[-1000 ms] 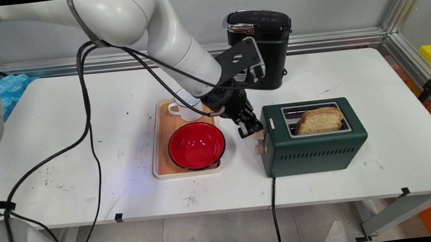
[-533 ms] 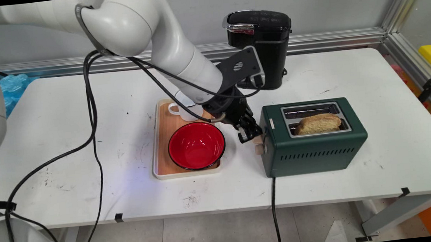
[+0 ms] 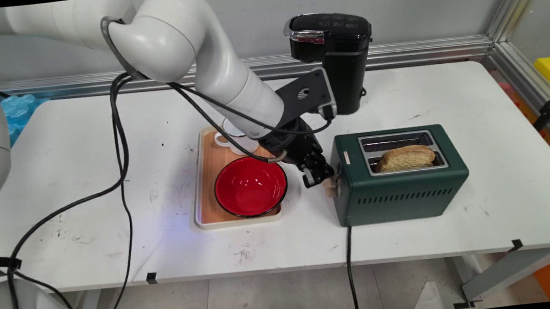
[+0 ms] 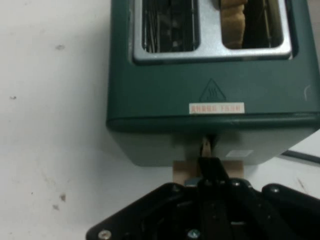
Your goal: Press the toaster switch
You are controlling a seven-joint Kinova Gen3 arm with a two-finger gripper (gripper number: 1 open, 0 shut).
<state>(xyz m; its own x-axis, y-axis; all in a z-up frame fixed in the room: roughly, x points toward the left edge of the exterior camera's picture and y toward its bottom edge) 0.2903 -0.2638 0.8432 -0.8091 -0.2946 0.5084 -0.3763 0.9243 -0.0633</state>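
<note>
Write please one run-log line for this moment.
gripper: shut, on toaster lever | toaster: bread slice low in near slot | beside: red bowl on tray

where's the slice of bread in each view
Main view: the bread slice sits low in the nearer slot of the green toaster, right of centre.
Hand view: the bread slice shows at the top edge, in the right-hand slot.
Shared landmark: the toaster's tan lever, at the claw.

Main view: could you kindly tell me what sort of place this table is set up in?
Probably a robotics lab staged as a breakfast kitchen. A green toaster holding bread, a black coffee machine and a tray with a red bowl share a scuffed white table framed by aluminium rails.
</note>
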